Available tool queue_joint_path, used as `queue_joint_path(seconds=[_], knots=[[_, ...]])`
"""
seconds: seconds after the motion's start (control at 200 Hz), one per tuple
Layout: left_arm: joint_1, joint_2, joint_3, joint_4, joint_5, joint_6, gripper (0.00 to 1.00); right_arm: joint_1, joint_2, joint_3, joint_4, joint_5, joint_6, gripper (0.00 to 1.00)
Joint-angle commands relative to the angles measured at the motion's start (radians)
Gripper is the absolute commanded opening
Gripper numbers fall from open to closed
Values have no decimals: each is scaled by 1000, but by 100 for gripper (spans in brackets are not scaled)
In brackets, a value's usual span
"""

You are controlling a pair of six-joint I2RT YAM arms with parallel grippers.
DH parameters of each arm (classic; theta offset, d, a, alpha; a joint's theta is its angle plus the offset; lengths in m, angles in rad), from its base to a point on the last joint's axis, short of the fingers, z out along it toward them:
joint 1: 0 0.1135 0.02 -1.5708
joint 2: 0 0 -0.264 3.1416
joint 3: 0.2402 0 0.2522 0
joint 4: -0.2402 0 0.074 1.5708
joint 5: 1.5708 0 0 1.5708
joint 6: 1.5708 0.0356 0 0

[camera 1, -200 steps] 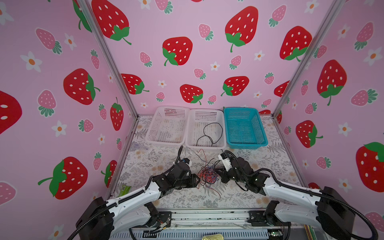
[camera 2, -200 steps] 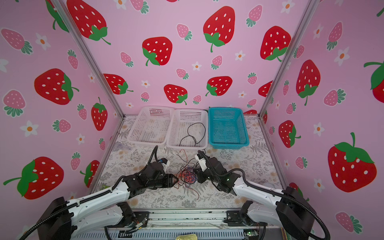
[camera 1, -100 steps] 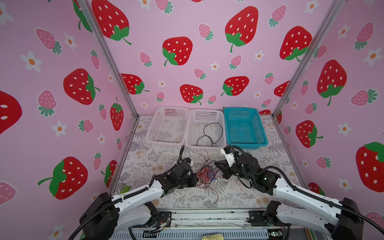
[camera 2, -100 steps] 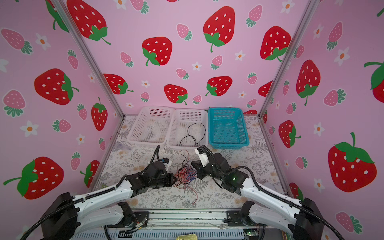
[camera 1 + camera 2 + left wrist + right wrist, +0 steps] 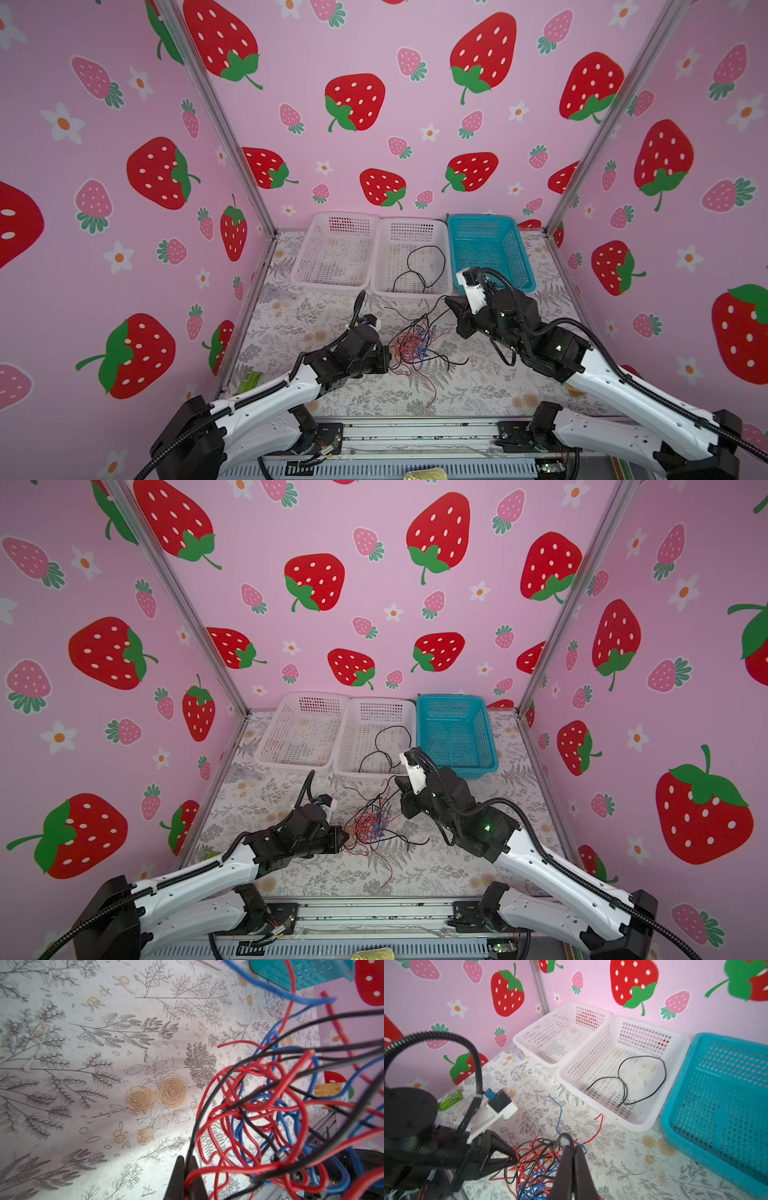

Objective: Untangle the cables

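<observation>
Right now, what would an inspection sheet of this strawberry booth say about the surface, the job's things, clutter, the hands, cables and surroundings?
Surface: floral-print table cover, lying flat.
Job's things: tangled cables, red, blue and black, mid-table; one loose black cable lies in the middle white basket.
Clutter: a green packet at the left edge; a second white basket and a teal basket at the back.
Hands: left hand and right hand are both shut on strands of the tangle.
Cables: ribbed black hoses arch over both wrists.
Surroundings: pink strawberry walls and metal corner posts.
</observation>
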Motion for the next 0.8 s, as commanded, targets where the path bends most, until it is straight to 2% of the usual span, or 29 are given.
queue_joint_path(seconds=[0.0, 0.4, 0.795], knots=[[0, 4, -12, -108, -77, 7, 0, 0, -25, 107, -23, 145, -44, 0], [28, 28, -24, -145, -101, 12, 0, -4, -1, 376, -169, 316, -136, 0], [62, 75, -30, -152, -97, 22, 0, -5, 76, 711, -261, 398, -227, 0]])
